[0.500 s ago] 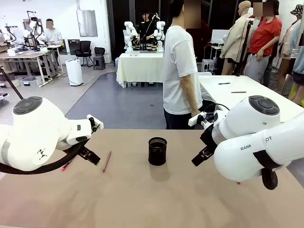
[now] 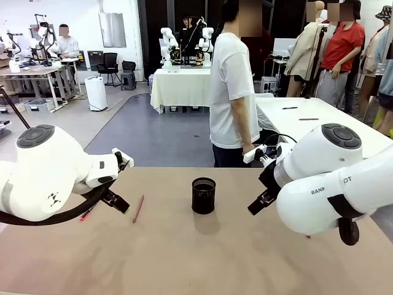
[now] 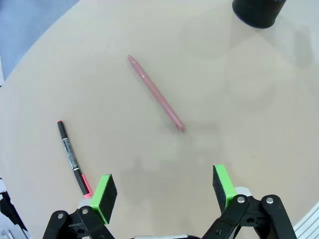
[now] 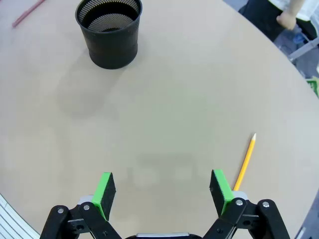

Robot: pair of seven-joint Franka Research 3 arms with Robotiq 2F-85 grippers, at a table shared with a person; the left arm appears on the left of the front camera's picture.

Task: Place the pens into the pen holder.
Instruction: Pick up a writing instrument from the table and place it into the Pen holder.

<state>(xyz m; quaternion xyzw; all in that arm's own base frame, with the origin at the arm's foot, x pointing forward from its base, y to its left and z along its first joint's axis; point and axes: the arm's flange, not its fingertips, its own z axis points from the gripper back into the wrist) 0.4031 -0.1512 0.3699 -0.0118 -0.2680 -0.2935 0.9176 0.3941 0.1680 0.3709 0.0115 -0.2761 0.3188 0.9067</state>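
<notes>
Both white arms are bent low over the tan table [image 2: 184, 264], elbows bulging toward the near side and wrists tipped down, so the fingers slant at the tabletop.

The left pincer [image 3: 164, 188] is spread wide, green pads well apart and holding nothing. The dark red-brown pen [image 3: 155, 93] lies flat on a diagonal straight ahead of its gap. The black pen with pink-red ends [image 3: 72, 157] lies off to one side, its near pink end just beside the tip of that side's pad (close, but apart from it as far as I can see).

The right pincer [image 4: 162, 193] is posed the same way, pads far apart and holding nothing. The yellow-orange pencil [image 4: 245, 162] lies flat just beside one of its pads, pointing away from the wrist. The pen holder [image 4: 109, 32] stands upright well ahead of this pincer, toward the opposite finger's side, and sits between the two arms.

All three pens lie on the table outside the holder. A person in a white T-shirt [image 2: 232, 92] stands at the far edge, turned sideways.
</notes>
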